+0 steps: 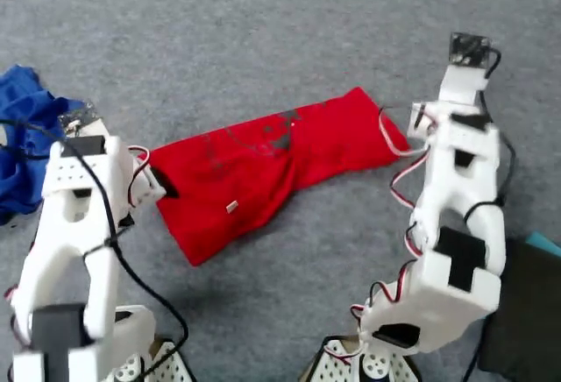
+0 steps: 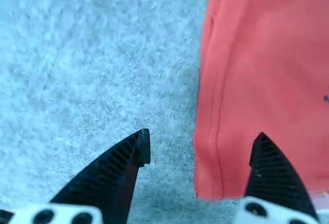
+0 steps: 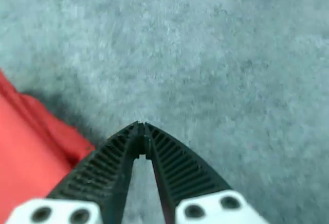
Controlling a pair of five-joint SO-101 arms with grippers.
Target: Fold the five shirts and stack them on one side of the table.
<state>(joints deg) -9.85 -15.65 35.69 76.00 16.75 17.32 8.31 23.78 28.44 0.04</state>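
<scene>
I have the long red cotton shirt (image 1: 263, 167) lying slantwise on the grey felt table cover (image 1: 263, 40), doubled into a narrow band with a wrinkle across its middle. My left gripper (image 2: 203, 142) stands at one end of the shirt, spread wide and holding nothing. One ribbed black finger (image 2: 121, 170) is over bare felt just beside the shirt's hemmed edge and the other is over the red cloth, so the edge runs between them. My right gripper (image 3: 141, 129) is at the shirt's opposite end, pinched tip to tip with nothing in it. It is over felt just beside the red corner and is not touching it.

A crumpled blue shirt (image 1: 22, 137) waits beyond the red shirt's left-arm end. A dark folded cloth (image 1: 526, 312) lies beyond its right-arm end.

My worry is the left pinch. If I close from here I may catch only the top layer, or nip the felt with it, and the fold would peel open as I lift. With the right side shut and off the cloth, a one-handed lift would drag the far end and deepen that middle wrinkle. Swinging the left arm wide could also snag the blue shirt.
</scene>
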